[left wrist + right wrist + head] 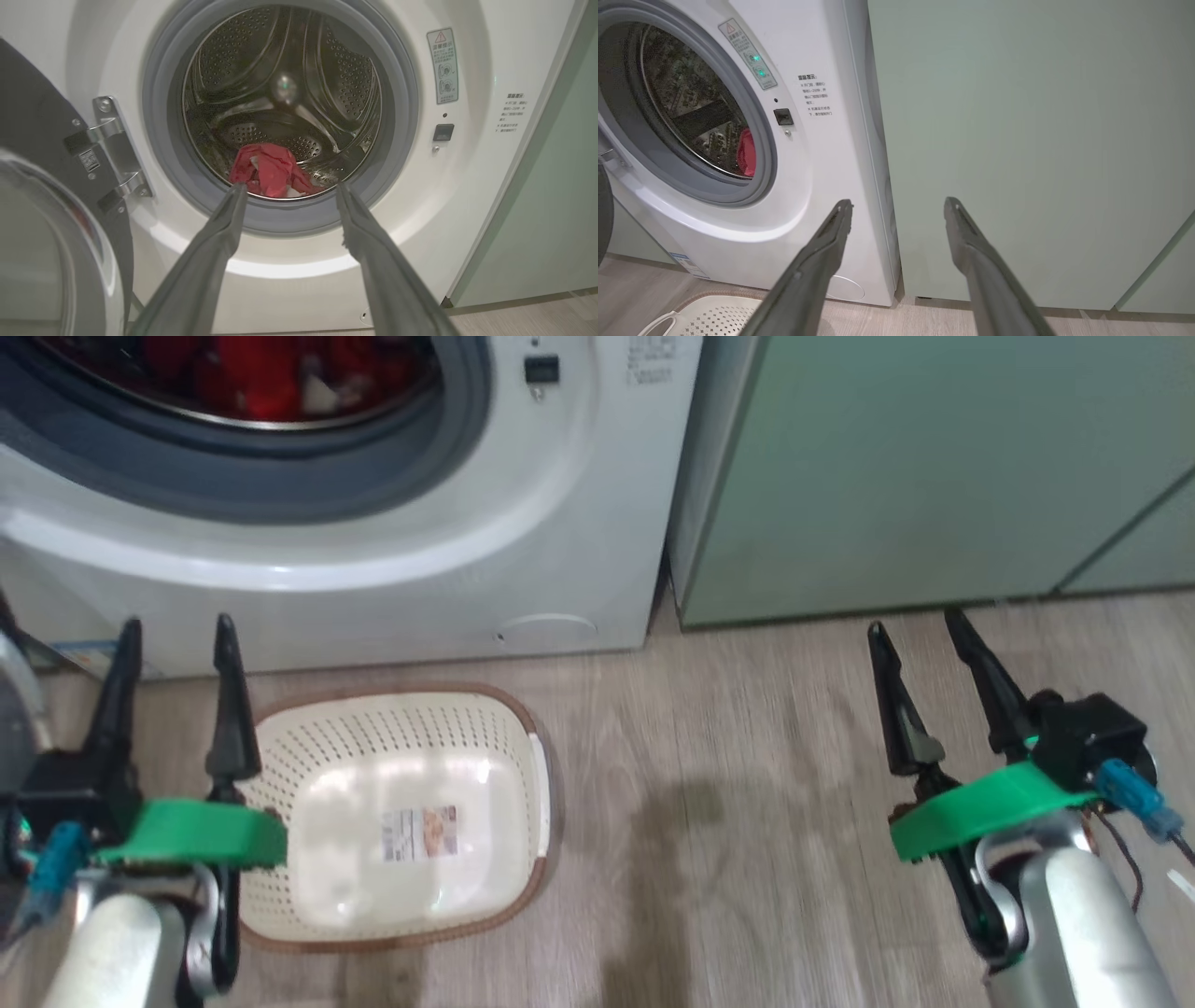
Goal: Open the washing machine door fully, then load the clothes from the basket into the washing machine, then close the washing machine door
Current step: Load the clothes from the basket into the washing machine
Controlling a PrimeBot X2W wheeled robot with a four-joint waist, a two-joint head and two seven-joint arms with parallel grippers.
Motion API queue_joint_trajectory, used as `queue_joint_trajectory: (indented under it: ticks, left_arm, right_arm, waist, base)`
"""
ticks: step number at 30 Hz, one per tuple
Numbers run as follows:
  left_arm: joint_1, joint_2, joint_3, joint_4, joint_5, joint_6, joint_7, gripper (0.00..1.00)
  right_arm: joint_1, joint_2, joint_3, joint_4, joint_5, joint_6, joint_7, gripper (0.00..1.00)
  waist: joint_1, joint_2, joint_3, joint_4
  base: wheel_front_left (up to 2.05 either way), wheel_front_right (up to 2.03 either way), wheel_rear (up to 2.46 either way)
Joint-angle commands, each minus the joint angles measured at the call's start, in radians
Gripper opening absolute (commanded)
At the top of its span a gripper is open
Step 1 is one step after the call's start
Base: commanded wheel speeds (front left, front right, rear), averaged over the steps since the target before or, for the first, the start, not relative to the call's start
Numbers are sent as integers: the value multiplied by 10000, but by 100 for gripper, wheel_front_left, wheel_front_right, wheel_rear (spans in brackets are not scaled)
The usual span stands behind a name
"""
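Observation:
The white washing machine (523, 523) (472, 196) (822, 186) stands with its door (42, 242) swung open to the left on its hinge. Red clothes (268, 170) (271, 378) (746, 154) lie low in the steel drum. On the floor before the machine sits the cream basket (401, 821) (710, 317), with only a sticker on its base inside. My left gripper (177, 639) (289, 189) is open, held beside the basket's left rim and pointing at the drum mouth. My right gripper (920, 625) (899, 203) is open with nothing between its fingers, facing the seam between washer and cabinet.
Pale green cabinets (934, 476) (1041, 140) stand right of the washer. Wood-look floor (728, 821) stretches between basket and right arm. The door's metal hinge (114, 149) sits left of the drum opening.

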Motion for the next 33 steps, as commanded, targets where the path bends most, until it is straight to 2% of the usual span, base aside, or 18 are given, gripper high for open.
queue_joint_trajectory:
  ticks: [1, 16, 33]
  left_arm:
    - [-70, 124, 349, -215, 102, 35, -48, 100]
    - [1106, -248, 108, -101, 170, -89, -49, 100]
    - [1377, -212, -44, -3, 103, -16, 29, 100]
  right_arm:
    - [49, 15, 148, -390, -57, 0, 86, 100]
    - [1080, 15, -67, -773, 56, 0, 477, 100]
    - [1399, 15, -128, -1180, 40, 0, 656, 100]
  waist:
    - [1, -1, -400, 158]
    - [1, -1, -1492, 107]
    - [1, -1, -1705, -1]
  base:
    - [0, 0, 0]
    - [0, 0, 0]
    - [0, 0, 0]
